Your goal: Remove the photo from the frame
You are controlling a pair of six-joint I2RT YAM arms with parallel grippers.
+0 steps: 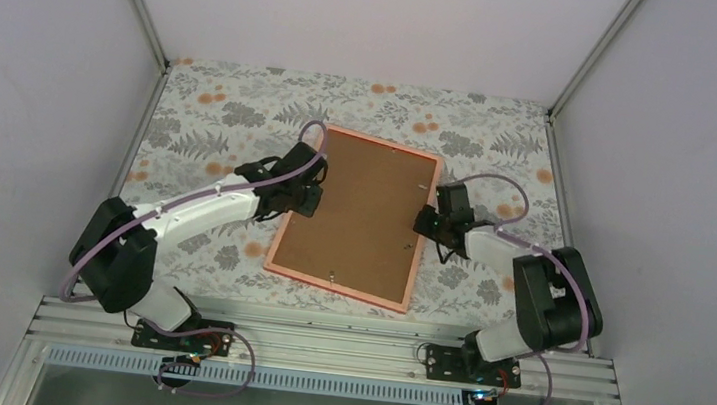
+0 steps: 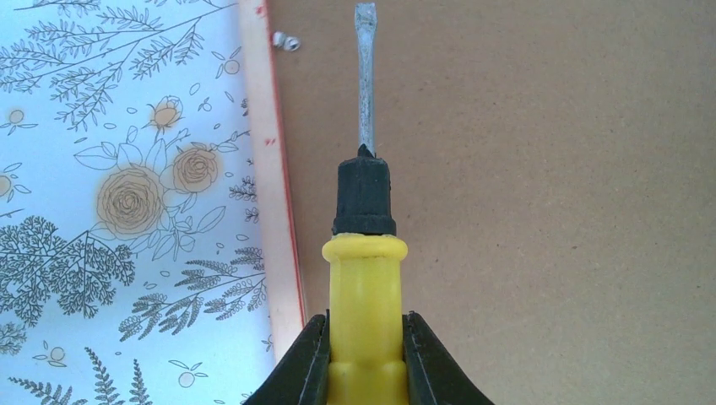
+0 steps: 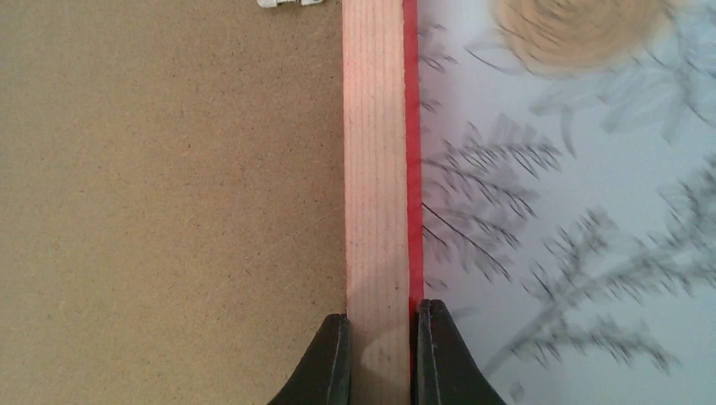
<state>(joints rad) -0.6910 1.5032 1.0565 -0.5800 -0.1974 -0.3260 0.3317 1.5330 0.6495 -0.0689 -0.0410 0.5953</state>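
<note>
screwdriver point(image 2: 365, 198): yellow handle, black collar, flat blade | tablecloth point(image 1: 223, 118): floral print | rail point(image 1: 319, 344): aluminium, near edge

White links point(image 1: 201, 208), black joints point(image 1: 117, 258), purple cables point(image 1: 314, 124); left end effector point(image 2: 367, 346) and right end effector point(image 3: 380, 337) black

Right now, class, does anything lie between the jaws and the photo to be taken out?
Yes. The frame lies face down, and its brown backing board fills the opening, so no photo shows. Small metal clips sit at the board's edge. The left jaws hold a screwdriver over it.
</note>
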